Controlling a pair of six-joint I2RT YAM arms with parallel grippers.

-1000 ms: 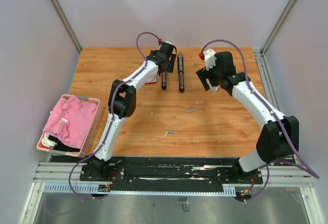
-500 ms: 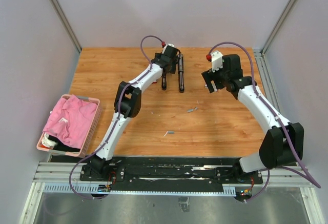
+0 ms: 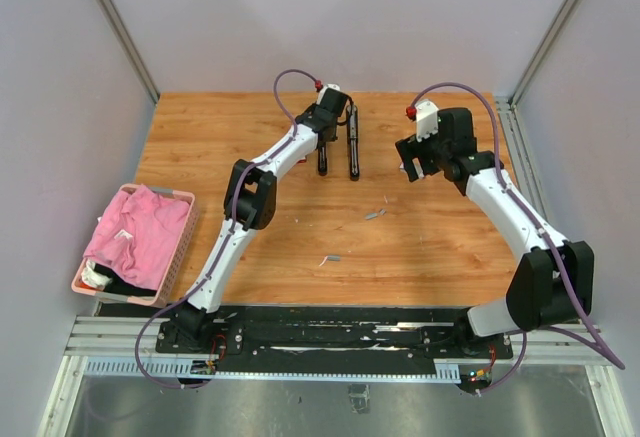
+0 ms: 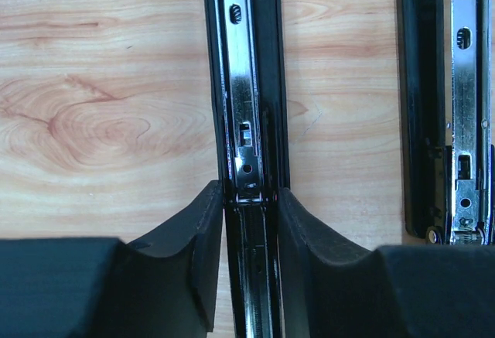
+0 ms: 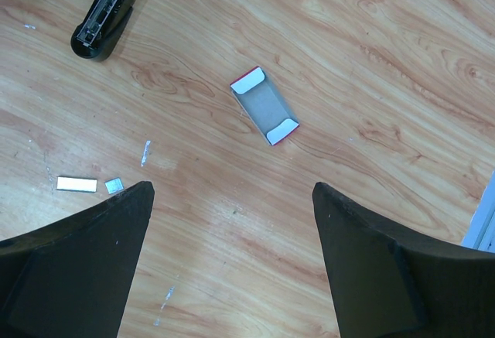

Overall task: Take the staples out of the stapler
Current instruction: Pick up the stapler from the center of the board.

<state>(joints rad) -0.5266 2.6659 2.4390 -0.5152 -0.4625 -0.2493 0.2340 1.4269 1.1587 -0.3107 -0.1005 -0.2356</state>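
The stapler [image 4: 246,83] is a long black bar with a shiny metal rail lying open along its top, flat on the wooden table at the back [image 3: 322,155]. My left gripper [image 4: 249,191] is shut on it, both black fingers [image 4: 203,222] pressed against its sides near the rail's end. Loose staples lie on the wood: a short silvery strip [image 5: 76,184] with a small bit [image 5: 114,186] beside it, and two strips in the top view [image 3: 375,214], [image 3: 332,258]. My right gripper [image 5: 232,191] hangs open over bare wood, nothing between its fingers.
A second long black piece with a metal rail [image 4: 445,106] lies parallel to the right of the gripped one [image 3: 353,147]. A small red-and-white box [image 5: 264,105] lies on the table. A pink basket [image 3: 180,247] of cloth stands at the left edge.
My left arm has come down to the stapler and its jaws have closed onto it. My right arm has shifted slightly right.
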